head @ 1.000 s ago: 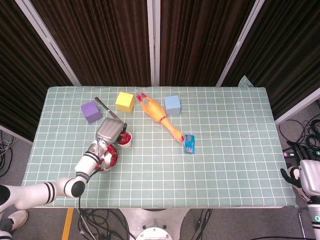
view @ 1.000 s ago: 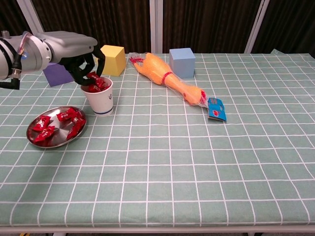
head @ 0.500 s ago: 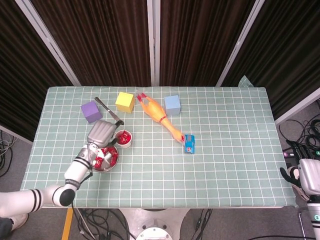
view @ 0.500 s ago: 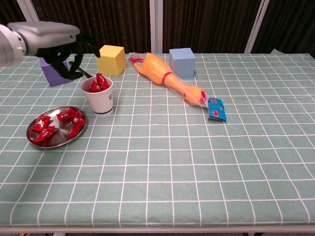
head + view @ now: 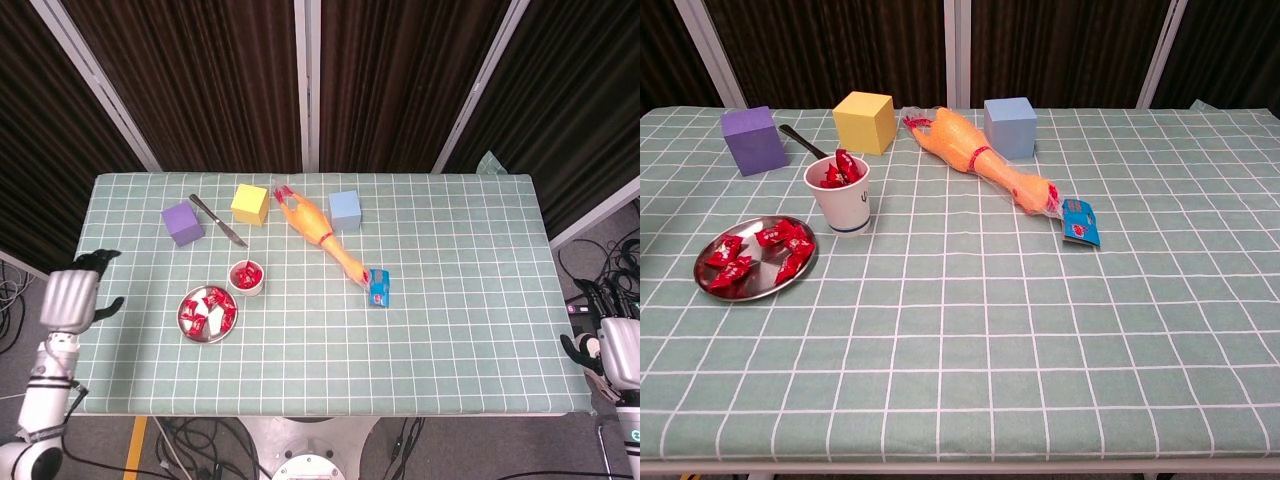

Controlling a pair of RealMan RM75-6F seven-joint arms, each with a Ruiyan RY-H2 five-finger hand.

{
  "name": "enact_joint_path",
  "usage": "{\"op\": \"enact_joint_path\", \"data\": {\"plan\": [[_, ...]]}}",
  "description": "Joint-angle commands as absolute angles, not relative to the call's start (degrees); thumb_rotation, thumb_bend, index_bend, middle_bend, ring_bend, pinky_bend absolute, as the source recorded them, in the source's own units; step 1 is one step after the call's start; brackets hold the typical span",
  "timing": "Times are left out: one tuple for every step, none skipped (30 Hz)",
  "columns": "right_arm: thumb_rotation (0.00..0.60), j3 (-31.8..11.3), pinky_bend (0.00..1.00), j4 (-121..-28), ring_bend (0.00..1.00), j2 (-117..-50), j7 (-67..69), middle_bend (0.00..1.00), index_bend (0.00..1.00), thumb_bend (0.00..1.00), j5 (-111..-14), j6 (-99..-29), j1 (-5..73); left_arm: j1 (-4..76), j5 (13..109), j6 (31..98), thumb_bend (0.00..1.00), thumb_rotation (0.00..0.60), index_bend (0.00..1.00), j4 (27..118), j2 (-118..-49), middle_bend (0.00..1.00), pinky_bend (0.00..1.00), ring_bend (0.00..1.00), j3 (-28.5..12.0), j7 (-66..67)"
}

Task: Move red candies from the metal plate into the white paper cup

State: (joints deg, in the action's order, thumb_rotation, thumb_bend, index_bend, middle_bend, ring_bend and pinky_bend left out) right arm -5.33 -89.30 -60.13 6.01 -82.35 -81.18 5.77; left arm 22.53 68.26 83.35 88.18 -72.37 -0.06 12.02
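I see glossy red candies [image 5: 758, 254] on the metal plate [image 5: 710, 285], more in the white paper cup [image 5: 840, 199]; my left robot hand [image 5: 72, 298] hangs empty, fingers spread, the right robot hand [image 5: 612, 352] is open and empty too.

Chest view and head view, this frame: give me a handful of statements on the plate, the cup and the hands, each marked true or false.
1. Red candies lie on the metal plate. True.
2. The white paper cup is empty. False: red candies show above its rim.
3. The left hand hovers over the cup. False: it is off the table's left edge, holding nothing.
4. The cup stands between the plate and the yellow cube. True.
5. The right hand holds a candy. False: it sits off the table's right edge, nowhere near the candies.
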Motion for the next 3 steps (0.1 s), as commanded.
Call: {"op": "enact_joint_path", "data": {"plan": [[0.600,-4.99,0.15,-89.50,0.00,-59.98,7.89,0.11,0.09,0.22,-83.16,-80.78,5.93,16.92,70.57,87.18,0.18,0.586,0.29,85.54,-70.67,0.30,0.34,0.25,3.26,9.65],[0.600,-4.93,0.15,-89.41,0.00,-60.06,8.38,0.11,0.09,0.22,-83.56,-80.95,5.95,15.44,70.79,88.26,0.18,0.568,0.29,85.43,-70.25,0.29,0.32,0.24,3.71,9.49],[0.600,-4.92,0.15,-89.21,0.00,-60.22,8.45,0.11,0.09,0.22,-83.81,-81.23,5.92,14.39,70.99,88.98,0.18,0.552,0.29,85.44,-69.96,0.28,0.32,0.23,4.00,9.16]]}}
